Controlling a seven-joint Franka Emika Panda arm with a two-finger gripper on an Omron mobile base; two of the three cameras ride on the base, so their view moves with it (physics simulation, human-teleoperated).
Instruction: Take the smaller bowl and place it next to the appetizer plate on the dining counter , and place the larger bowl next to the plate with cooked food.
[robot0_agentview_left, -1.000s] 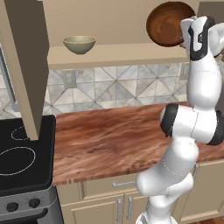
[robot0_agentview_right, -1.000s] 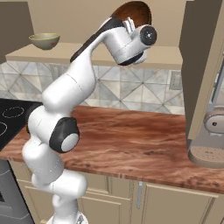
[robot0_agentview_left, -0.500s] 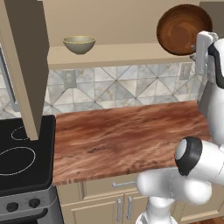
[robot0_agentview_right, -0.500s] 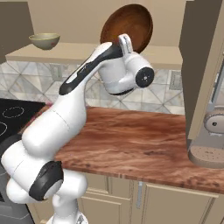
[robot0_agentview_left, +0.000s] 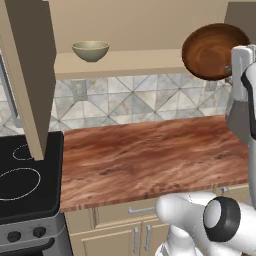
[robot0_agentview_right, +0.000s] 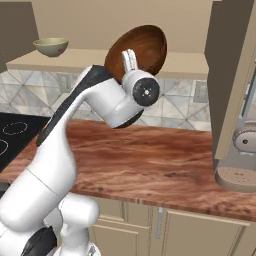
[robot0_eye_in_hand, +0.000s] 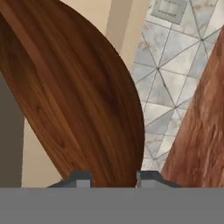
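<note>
Holding the larger bowl (robot0_agentview_left: 214, 50) by its rim, the gripper (robot0_eye_in_hand: 113, 178) has its fingers (robot0_eye_in_hand: 78, 179) set narrow on either side of the wood, with the bowl tipped on edge so its hollow faces the left base camera. The bowl hangs in the air above the right part of the wood-grain counter (robot0_agentview_left: 150, 155), level with the front edge of the shelf (robot0_agentview_left: 120, 63). The smaller bowl (robot0_agentview_left: 90, 50) sits upright near the left end of that shelf, well apart from the arm. A black stovetop (robot0_agentview_left: 25, 180) adjoins the counter's left edge; a tiled backsplash (robot0_agentview_right: 190, 107) runs behind.
</note>
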